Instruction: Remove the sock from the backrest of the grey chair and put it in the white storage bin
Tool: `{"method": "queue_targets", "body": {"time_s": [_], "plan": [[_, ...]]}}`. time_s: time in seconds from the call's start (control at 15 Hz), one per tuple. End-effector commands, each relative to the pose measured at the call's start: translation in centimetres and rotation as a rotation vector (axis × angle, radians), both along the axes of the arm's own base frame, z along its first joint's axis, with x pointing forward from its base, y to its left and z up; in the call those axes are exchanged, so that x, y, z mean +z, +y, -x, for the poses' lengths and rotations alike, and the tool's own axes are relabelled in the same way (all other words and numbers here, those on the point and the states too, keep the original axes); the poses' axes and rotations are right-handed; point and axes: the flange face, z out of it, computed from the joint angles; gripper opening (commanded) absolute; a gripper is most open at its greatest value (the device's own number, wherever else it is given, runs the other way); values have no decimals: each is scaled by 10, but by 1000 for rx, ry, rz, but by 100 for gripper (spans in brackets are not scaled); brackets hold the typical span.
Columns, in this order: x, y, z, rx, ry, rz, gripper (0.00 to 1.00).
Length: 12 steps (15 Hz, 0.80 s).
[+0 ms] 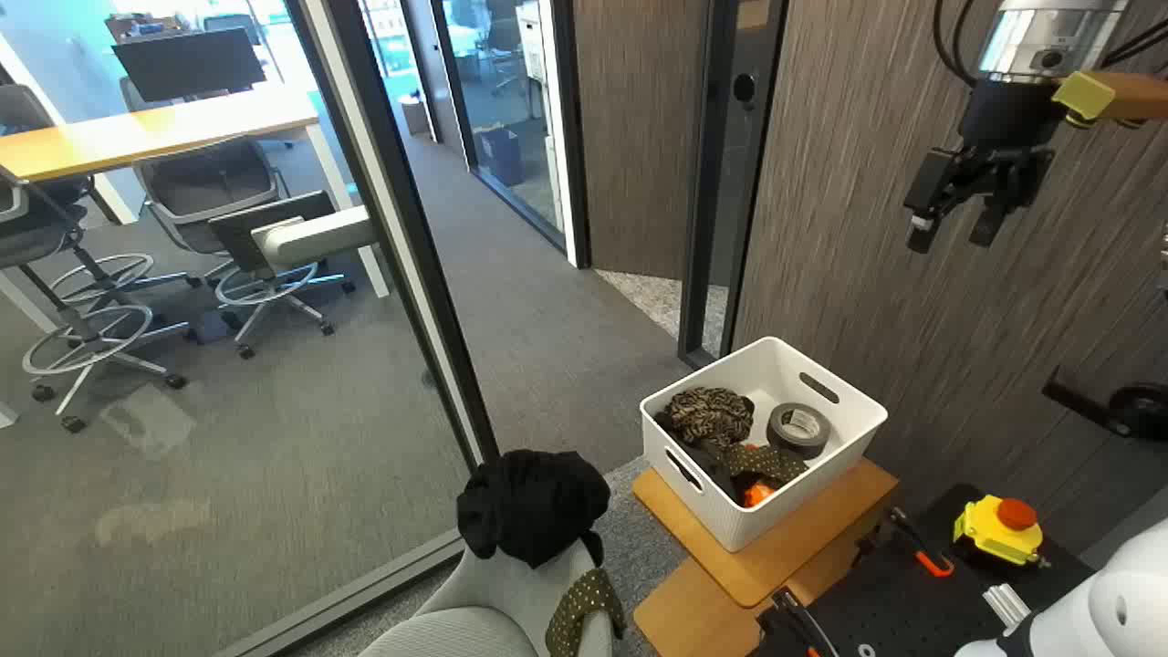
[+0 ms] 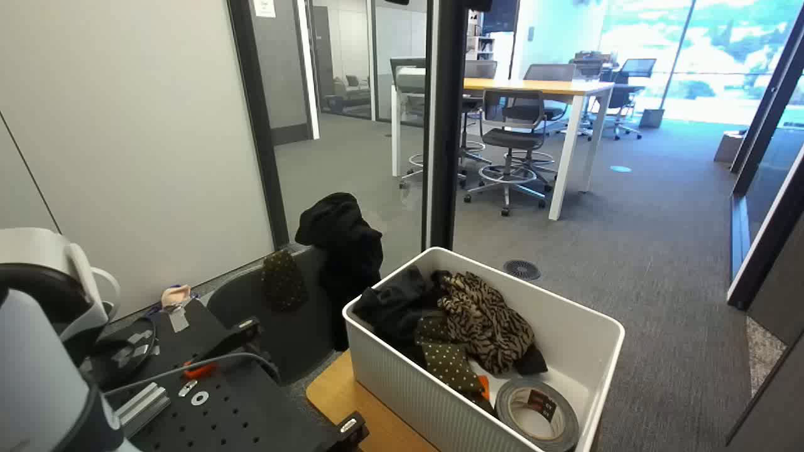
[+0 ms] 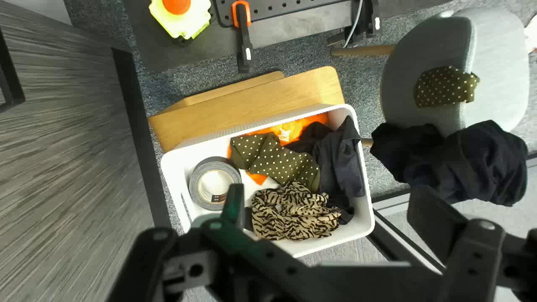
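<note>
An olive sock with pale dots (image 1: 584, 607) hangs over the backrest of the grey chair (image 1: 525, 589). The sock also shows in an exterior view (image 2: 284, 282) and in the wrist view (image 3: 445, 87). The white storage bin (image 1: 826, 474) stands beside the chair; it also shows in an exterior view (image 2: 389, 367) and in the wrist view (image 3: 364, 226). It holds a dotted olive cloth (image 3: 277, 161), a striped cloth (image 3: 293, 214), dark cloth, something orange and a tape roll (image 3: 205, 188). My gripper (image 1: 954, 233) is open and empty, high above the bin, fingers pointing down.
A bulky black garment (image 1: 534, 502) lies over the chair's backrest next to the sock. The bin stands on a wooden stool (image 1: 849, 516). A black table with clamps and a yellow-red stop button (image 1: 999, 529) is near the robot base. A wood-grain wall (image 1: 849, 228) stands behind the gripper.
</note>
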Motion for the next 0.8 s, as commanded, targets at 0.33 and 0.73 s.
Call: {"method": "queue_targets", "body": {"time_s": [0.33,0.73], "plan": [[9,-1,1,-2,-18,4,100],[-17,38,-31,125,39,-2,100]]}}
